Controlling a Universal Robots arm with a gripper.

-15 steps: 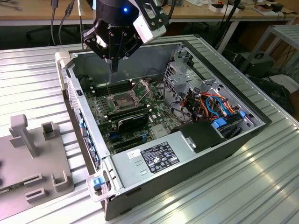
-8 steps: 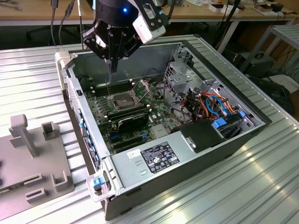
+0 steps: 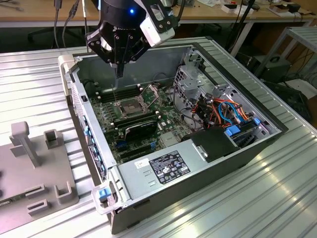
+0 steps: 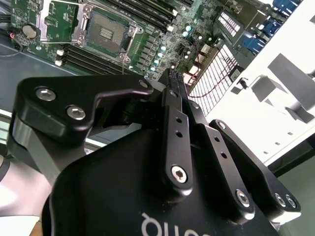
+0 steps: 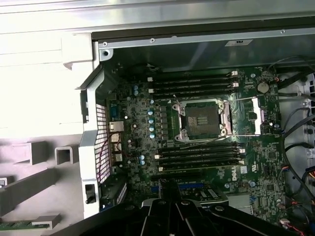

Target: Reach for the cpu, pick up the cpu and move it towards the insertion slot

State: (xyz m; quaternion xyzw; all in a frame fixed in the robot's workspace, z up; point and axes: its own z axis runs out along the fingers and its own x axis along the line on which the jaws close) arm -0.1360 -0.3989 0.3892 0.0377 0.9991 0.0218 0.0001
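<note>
the arm's black pincer [image 3: 119, 67] hangs over an open computer case [image 3: 208, 178] that lies on its side on a ribbed metal table [image 3: 247, 208]. its fingers [image 4: 172, 113] are drawn together with the tips meeting. whether the thin chip is pinched between them i cannot tell from here.

the socket [image 3: 130, 105] sits on the green board inside the case, below the pincer and slightly to the exterior view's right of it, well clear of the tips. it has a shiny metal frame and a dark brownish middle. its hinged cover plate [image 3: 148, 92] stands tilted up on the far side. in the first wrist view the socket [image 5: 202, 120] lies between two banks of long black memory slots [image 5: 197, 83], apart from the fingertips.

a black card [image 3: 141, 129] lies just beside the socket on the near side, and past that is a grey power box [image 3: 158, 168]. coloured cables [image 3: 228, 111] bunch at the exterior view's right. a grey holder block [image 3: 29, 163] rests on the table outside the case.
</note>
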